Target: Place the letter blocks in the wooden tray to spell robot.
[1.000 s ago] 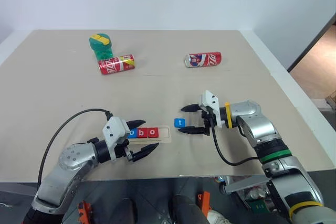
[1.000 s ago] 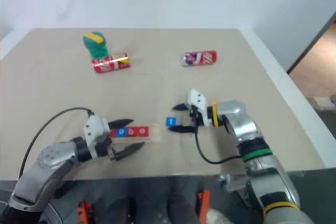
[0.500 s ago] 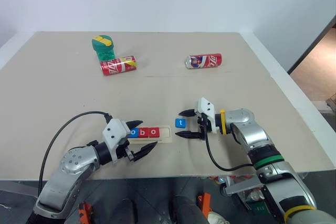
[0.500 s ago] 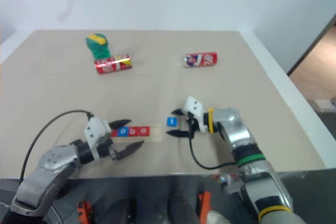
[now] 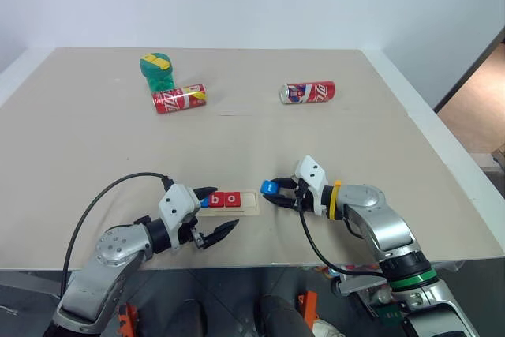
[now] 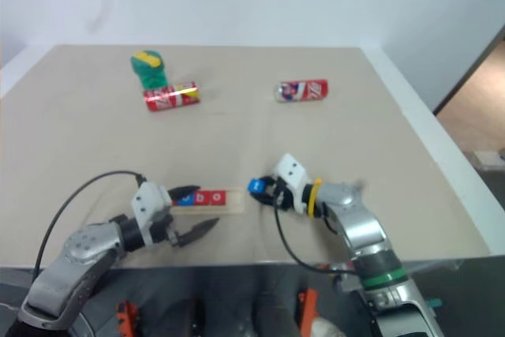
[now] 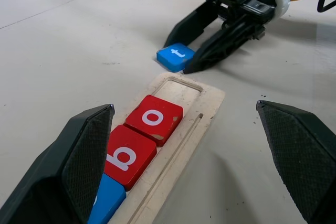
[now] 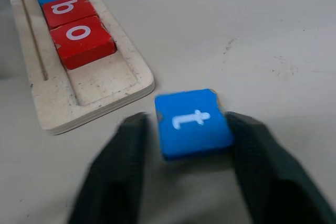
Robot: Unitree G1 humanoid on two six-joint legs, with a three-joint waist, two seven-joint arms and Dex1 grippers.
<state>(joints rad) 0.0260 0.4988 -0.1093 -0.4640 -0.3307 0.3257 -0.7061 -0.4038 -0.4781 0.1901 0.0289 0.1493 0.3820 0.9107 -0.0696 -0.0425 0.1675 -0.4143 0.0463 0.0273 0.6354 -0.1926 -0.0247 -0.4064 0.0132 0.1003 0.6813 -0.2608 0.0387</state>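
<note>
One blue "t" block (image 8: pixel 193 121)

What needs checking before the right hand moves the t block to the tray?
1. t block between the right hand fingers: ok.
2. Grip firm enough to lift: cannot tell; fingers closing, contact unclear.
3. Last slot at the near end of the wooden tray free: ok.
4. Red o block and red b block seated in the groove: ok.
5. Left hand open, beside the tray, off the free slot: ok.
6. t block upright for reading order: ok.
</note>
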